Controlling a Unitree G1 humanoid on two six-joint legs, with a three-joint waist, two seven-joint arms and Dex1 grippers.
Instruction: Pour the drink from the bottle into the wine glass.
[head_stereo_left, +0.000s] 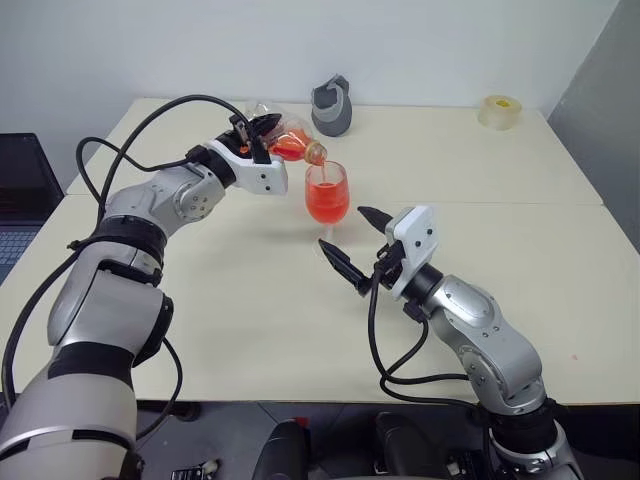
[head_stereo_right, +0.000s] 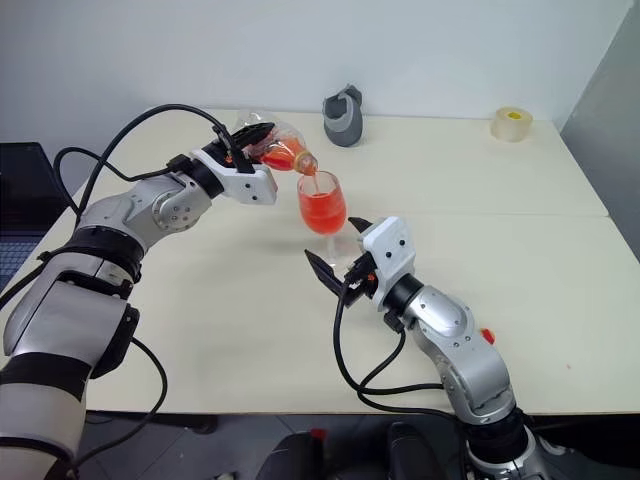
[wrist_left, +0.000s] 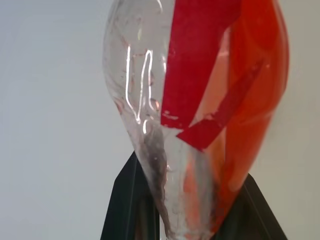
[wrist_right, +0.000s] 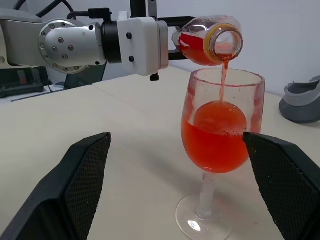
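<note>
1. Pouring is the step in hand: the left gripper (head_stereo_right: 240, 140) is clamped on the bottle (head_stereo_right: 275, 148), which is tipped mouth-down over the wine glass (head_stereo_left: 327, 193), its neck just above the rim.
2. A thin stream of the drink (wrist_right: 215, 142) runs from the uncapped mouth into the bowl, as seen from the right wrist. The bowl is about half full, with red film on the inner wall above the level.
3. The bottle retains some red liquid toward its lower side; how much is hard to judge, since the left wrist view is too close to the body to tell.
4. The wine glass stands upright on the pale surface (head_stereo_left: 500, 190), foot flat, near the middle and just ahead of the right gripper (head_stereo_left: 352, 245).
5. The right gripper is spread wide, its fingers stopping short of the stem and foot; it holds nothing.
6. Judgement: the task is near its end. The next move calls for rolling the bottle back upright before the bowl overfills, keeping the neck clear of the rim so the glass is not knocked.
7. A grey jug-like object (head_stereo_left: 332, 105) and a tape roll (head_stereo_left: 499, 111) sit well apart at the far edge.
</note>
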